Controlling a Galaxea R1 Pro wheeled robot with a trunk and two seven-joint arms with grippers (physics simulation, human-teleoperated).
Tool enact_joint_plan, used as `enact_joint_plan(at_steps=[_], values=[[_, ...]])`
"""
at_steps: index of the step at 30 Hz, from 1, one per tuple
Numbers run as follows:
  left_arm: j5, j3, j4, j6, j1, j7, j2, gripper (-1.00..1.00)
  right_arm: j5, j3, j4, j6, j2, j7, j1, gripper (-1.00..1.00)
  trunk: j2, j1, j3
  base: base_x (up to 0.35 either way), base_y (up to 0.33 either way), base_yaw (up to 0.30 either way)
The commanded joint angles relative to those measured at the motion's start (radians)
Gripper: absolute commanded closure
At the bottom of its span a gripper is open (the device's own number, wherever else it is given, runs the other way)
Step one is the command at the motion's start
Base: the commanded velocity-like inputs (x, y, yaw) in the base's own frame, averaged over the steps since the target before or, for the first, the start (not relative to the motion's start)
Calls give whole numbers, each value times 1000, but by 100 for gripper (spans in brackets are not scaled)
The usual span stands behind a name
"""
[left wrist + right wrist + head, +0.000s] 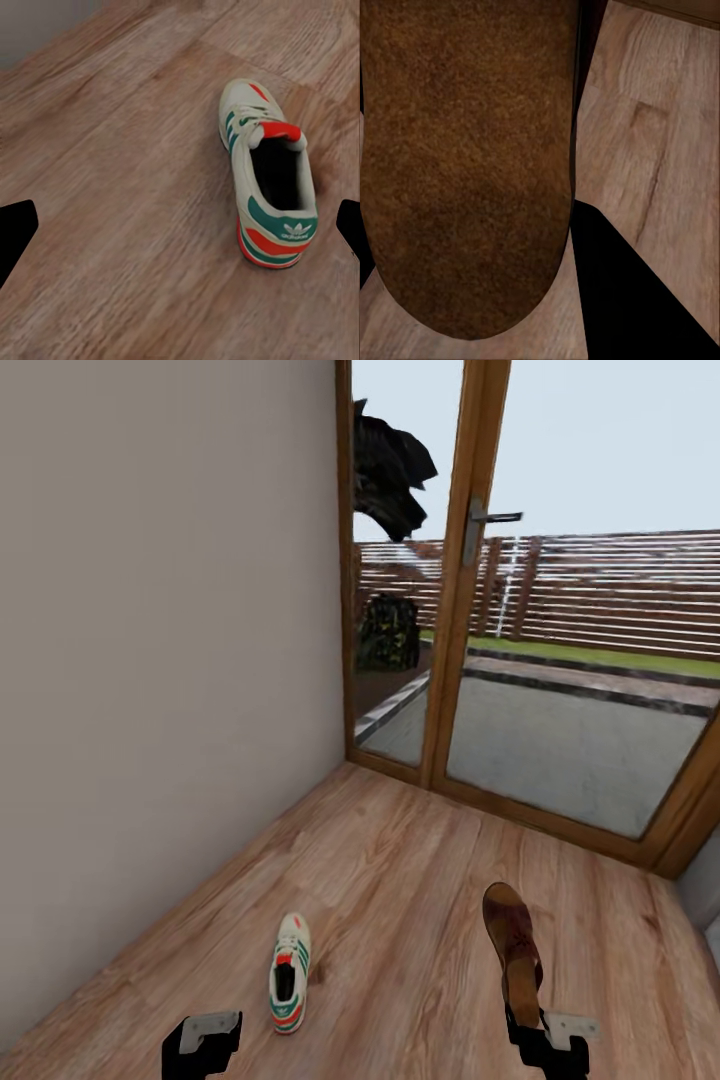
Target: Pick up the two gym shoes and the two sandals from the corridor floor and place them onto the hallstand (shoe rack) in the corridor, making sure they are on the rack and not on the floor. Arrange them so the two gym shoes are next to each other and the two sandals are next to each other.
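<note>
One white gym shoe [290,972] with green stripes lies on the corridor floor [400,880], toe pointing away from me. My left gripper [200,1050] hovers just left of its heel. In the left wrist view the gym shoe [270,176] lies ahead of the open left gripper [180,232], with nothing between the fingertips [16,229]. My right gripper [530,1028] is shut on the heel end of a brown sandal [513,950], whose toe points forward. Up close, the sandal [472,165] lies beside a dark finger [615,292]. The hallstand is out of view.
A beige wall [170,660] runs along the left. Ahead stands a wood-framed glass door [470,560] with a handle, looking onto a patio and fence. A pale grey edge [703,885] shows at the far right; what it belongs to is unclear.
</note>
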Motion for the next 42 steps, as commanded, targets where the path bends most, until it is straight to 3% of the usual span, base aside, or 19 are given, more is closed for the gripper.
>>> enact_joint_plan(at_steps=[1, 11, 23, 27, 29, 30, 31, 33, 34, 36, 38, 42], values=[[7, -5, 1, -3, -1, 1, 0, -100, -9, 1, 0, -2, 0, 2, 0, 100, 0, 0, 0, 256, -206, 249], [7, -3, 0, -2, -1, 2, 1, -100, -9, 1, 0, -2, 0, 2, 0, 100, 0, 0, 4, 203, -210, 219], [7, -3, 0, -3, -1, 2, 1, -100, -4, 2, 2, -2, 0, 5, 0, 100, 0, 0, 4, 59, -37, 23], [5, -6, -2, 34, -16, -9, 2, -100, -10, -2, -5, -1, -2, 3, 0, 100, 0, 0, 4, 0, 0, 0], [3, -7, -7, 61, -21, -10, 0, -100, -10, -3, -9, -1, -5, 3, 0, 100, 0, 0, 4, 0, 0, 0], [-4, -13, -39, 305, -108, -15, -10, -100, -10, -5, -150, 16, -14, 2, -1, 100, 0, 0, 4, 0, 0, 0], [-4, -13, -42, 329, -120, -15, -10, -100, -10, -5, -179, 24, -15, 2, -1, 100, 0, 0, 4, 0, 0, 0], [-5, -14, -49, 405, -176, -16, -9, -100, -9, -5, -307, 105, -17, 2, -2, 100, 0, 0, 4, 0, 0, 0], [-5, -13, -53, 452, -251, -5, -13, -100, -10, -3, -547, 337, -17, 7, -2, 100, 0, 0, 4, 0, 0, 0], [-5, -12, -54, 452, -259, -2, -13, -100, -11, -2, -614, 398, -17, 7, -1, 100, 0, 0, 4, 0, 0, 0], [-6, -8, -55, 444, -263, 7, -12, -100, -11, -2, -758, 535, -19, 12, -1, 100, 0, 0, 4, 0, 0, 0], [1, -7, -46, 397, -265, 11, -11, -100, -10, -4, -840, 657, -24, 40, 0, 100, 0, 0, 4, 63, 0, 0]])
